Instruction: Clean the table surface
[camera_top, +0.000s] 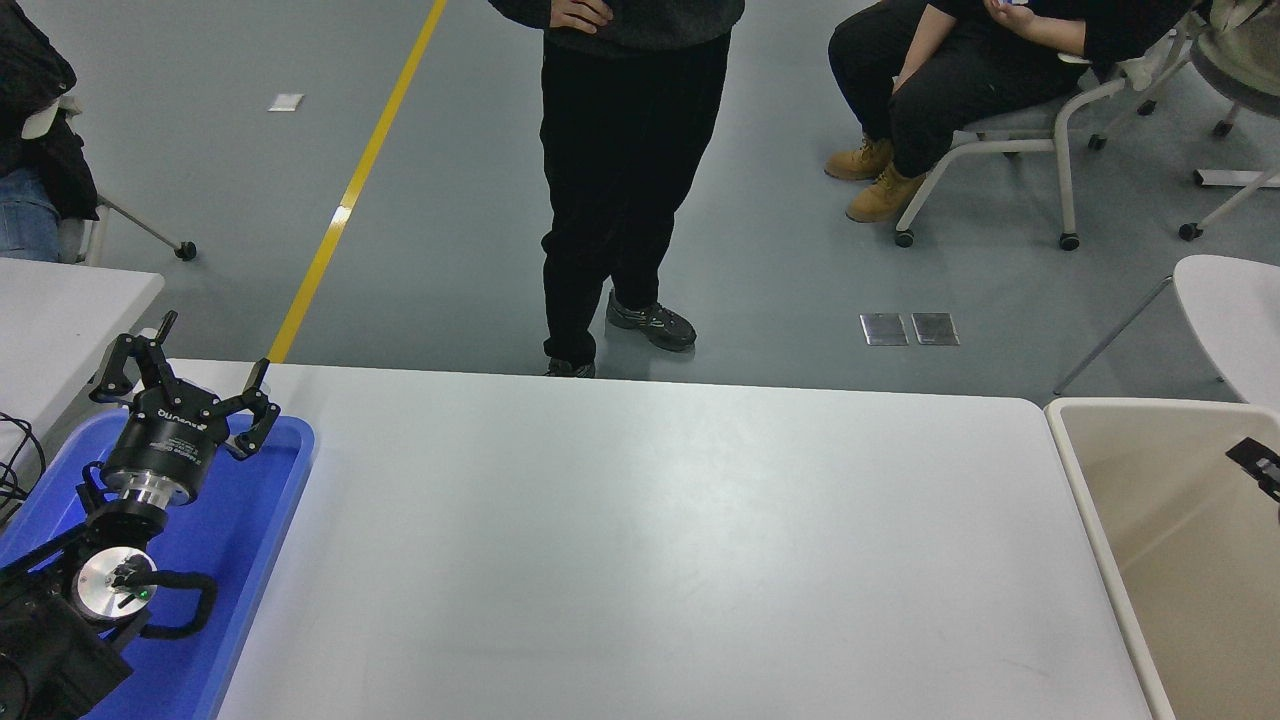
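White table (640, 540) fills the centre, nothing visible on it. Left gripper (185, 385) rests at nine o'clock over a blue tray (250, 540), fingers wide. Right gripper (1262, 465) peeks at three o'clock above the beige bin (1090, 470), finger state untellable; best withdrawn slowly, clear of the bin rim.

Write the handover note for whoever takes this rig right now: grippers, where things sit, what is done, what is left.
Left gripper: parked at the lower left over the blue tray, fingers spread open, holding nothing.
Right gripper: only a black tip shows at the right edge, above the beige bin; open or shut cannot be told.
Table surface: no loose item shows on it in this view.
Done: the tabletop looks cleared.
Left: probably just bring the right arm back and check the bare surface; the visible part of the bin shows nothing inside.
A person stands at the far edge.
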